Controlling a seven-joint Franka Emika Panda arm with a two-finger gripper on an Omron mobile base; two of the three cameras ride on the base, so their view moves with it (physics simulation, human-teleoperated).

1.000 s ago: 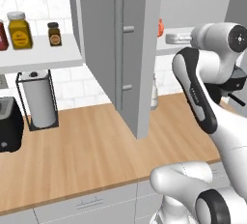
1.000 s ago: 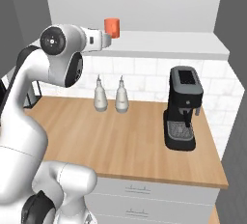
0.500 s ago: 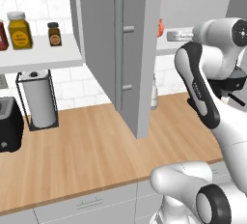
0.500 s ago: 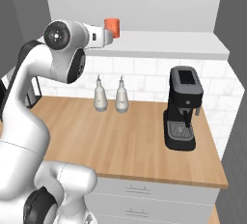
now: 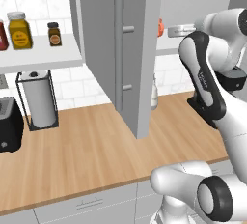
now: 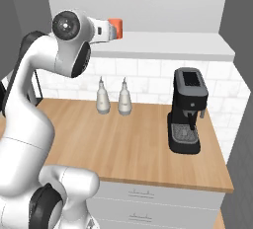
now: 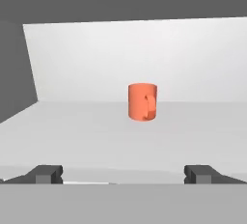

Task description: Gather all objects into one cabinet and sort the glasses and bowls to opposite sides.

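The arm has swung a little further round and up over the last second, so the tool [image 7: 123, 174] now looks squarely into the open cabinet; the orange mug [image 7: 143, 102] has not moved. The fingers stand wide apart and hold nothing. In the hand view the mug stands upright on the white shelf [image 7: 87, 131], well ahead of the fingertips, its handle turned toward the camera. From the right base view the same mug [image 6: 115, 27] sits just beyond the end of the hand, on the shelf. My guess is a reach for this mug is being lined up, and none of the gathering is visibly done here.

The grey cabinet door [image 5: 120, 49] hangs open with its long bar handle [image 5: 118, 63] facing the room. Below runs a wooden counter [image 6: 138, 144] against white tile. On it stand two pale bottles [image 6: 113, 96], a black coffee machine [image 6: 187, 109], a paper towel roll [image 5: 36, 97] in a wire holder and a dark toaster [image 5: 9, 130]. Spice jars [image 5: 19, 30] line a separate open shelf to the left.
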